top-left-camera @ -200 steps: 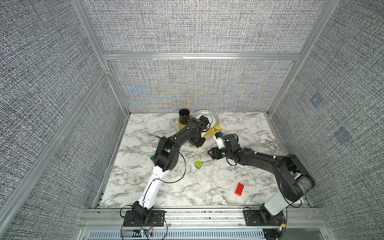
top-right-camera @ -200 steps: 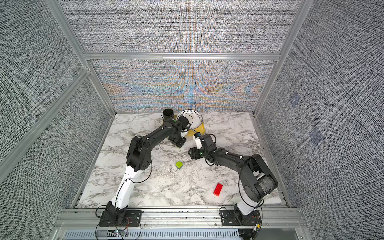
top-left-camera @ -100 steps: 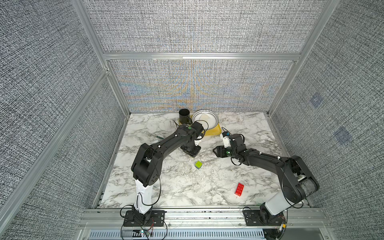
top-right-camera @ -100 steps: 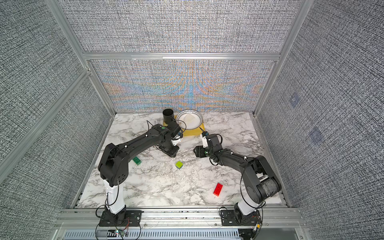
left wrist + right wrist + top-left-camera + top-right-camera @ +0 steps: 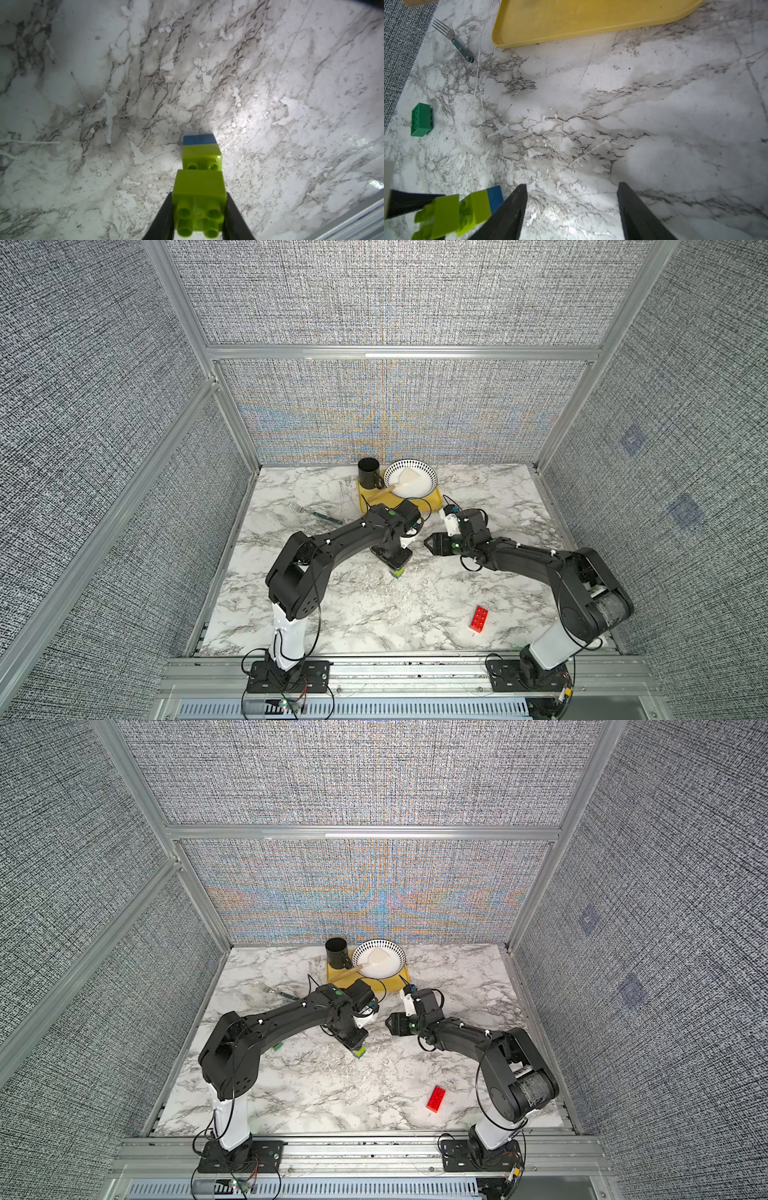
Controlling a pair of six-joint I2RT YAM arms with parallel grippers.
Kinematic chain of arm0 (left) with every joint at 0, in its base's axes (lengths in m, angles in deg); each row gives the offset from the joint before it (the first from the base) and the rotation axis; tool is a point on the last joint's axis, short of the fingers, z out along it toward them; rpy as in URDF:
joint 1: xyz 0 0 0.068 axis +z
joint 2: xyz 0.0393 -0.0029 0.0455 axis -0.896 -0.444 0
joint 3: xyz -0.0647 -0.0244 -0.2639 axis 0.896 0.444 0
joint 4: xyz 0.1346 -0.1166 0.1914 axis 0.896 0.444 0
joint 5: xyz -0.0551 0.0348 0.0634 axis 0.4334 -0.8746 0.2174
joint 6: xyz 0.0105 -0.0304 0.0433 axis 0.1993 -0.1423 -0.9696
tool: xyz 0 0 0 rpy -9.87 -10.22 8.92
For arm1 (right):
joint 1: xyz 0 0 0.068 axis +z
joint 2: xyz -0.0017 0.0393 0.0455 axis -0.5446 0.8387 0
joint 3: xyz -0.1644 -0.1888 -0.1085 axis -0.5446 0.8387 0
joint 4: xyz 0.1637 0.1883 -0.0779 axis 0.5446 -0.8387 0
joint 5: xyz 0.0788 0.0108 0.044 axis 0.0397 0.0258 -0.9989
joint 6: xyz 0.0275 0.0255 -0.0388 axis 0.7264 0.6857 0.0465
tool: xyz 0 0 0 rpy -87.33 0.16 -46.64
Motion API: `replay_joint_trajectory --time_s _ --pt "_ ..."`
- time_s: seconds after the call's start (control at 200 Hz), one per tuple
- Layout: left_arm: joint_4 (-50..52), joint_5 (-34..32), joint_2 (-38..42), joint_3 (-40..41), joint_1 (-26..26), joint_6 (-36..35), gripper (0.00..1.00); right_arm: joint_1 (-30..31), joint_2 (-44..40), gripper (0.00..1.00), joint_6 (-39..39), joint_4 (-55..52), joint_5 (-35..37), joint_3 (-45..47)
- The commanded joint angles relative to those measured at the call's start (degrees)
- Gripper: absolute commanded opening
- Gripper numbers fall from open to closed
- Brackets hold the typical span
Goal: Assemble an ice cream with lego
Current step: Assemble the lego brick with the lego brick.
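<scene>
- Lime-green brick [image 5: 199,187] is pinched between the left gripper's [image 5: 199,200] narrowed jaws, over a lime-green-and-blue stem [image 5: 200,149] standing mid-way across the marble table [image 5: 374,614]. The stem's studs show between them.
- Right gripper [image 5: 572,187] hangs just beside, jaws apart, empty.
- Red brick [image 5: 478,618] lies near the front edge.
- Dark green brick [image 5: 421,122] lies well apart, by the left arm.
</scene>
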Motion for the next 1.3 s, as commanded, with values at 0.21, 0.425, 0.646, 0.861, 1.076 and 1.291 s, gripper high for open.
replay_joint_trajectory --time_s 0.21,0.425,0.646,0.861,1.076,1.291 --pt "0.6 -0.7 -1.6 -1.0 -1.3 0.5 0.02 -0.1 0.5 0.70 -0.1 0.7 -1.1 -0.5" --pt "2.0 -2.8 -1.4 -0.9 -1.6 0.8 0.02 0.0 0.6 0.70 -0.1 0.7 -1.3 -0.5" --pt "3.5 -5.1 -1.3 -2.1 -1.6 1.0 0.02 -0.1 0.6 0.70 -0.1 0.7 -1.6 -0.6" --pt "3.8 -4.0 -1.7 -2.8 -1.6 1.2 0.02 -0.1 0.8 0.70 -0.1 0.7 -2.0 -0.7" --pt "4.0 -2.4 -1.6 -1.9 -2.2 -0.7 0.02 0.0 1.0 0.70 -0.1 0.5 -2.4 -0.8" --pt "4.1 -4.0 -1.7 -0.9 -2.2 -2.9 0.02 0.0 1.2 0.70 -0.1 0.5 -2.6 -0.9"
